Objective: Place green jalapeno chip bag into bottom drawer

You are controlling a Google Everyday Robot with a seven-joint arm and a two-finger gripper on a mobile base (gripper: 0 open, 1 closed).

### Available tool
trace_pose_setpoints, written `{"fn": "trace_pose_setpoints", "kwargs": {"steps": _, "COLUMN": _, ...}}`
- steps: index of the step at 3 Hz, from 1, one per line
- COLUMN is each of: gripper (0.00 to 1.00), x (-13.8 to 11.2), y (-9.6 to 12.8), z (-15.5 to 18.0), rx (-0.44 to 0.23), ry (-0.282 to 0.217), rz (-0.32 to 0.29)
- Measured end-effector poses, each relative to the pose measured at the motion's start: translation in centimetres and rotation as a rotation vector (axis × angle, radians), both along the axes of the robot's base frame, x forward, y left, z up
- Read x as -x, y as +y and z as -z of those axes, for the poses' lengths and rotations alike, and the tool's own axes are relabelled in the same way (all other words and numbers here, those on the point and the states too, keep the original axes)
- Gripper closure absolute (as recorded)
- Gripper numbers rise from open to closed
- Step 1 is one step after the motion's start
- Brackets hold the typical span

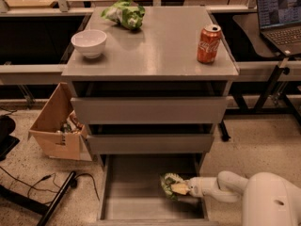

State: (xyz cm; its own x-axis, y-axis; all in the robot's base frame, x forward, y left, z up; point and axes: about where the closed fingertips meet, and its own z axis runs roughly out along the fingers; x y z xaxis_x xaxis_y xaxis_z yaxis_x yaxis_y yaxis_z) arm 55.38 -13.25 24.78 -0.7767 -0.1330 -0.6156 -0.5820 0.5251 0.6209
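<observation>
Pinching green jalapeno chip bag [169, 182], fingers [181, 189] clamped around it, over bottom drawer [134, 194], axis unclear

White arm [221, 187] stretches in low from the bottom right, forearm pretty much level and pointing left. The gripper [180, 189] sits down inside the bottom drawer [141, 206], right side, with its 2 fingers clamped on the green jalapeno chip bag [168, 182].

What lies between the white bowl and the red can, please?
Only bare cabinet top, in the camera view; the hand is over the bottom drawer, gripping the green jalapeno chip bag.
</observation>
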Motion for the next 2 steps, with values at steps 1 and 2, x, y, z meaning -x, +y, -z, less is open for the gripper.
{"fn": "trace_pose_setpoints", "kwargs": {"steps": 1, "gripper": 0.85, "x": 0.51, "y": 0.65, "z": -0.23, "rx": -0.026, "ry": 0.005, "rz": -0.028}}
{"fn": "trace_pose_setpoints", "kwargs": {"steps": 2, "gripper": 0.62, "x": 0.51, "y": 0.65, "z": -0.23, "rx": -0.026, "ry": 0.005, "rz": -0.028}}
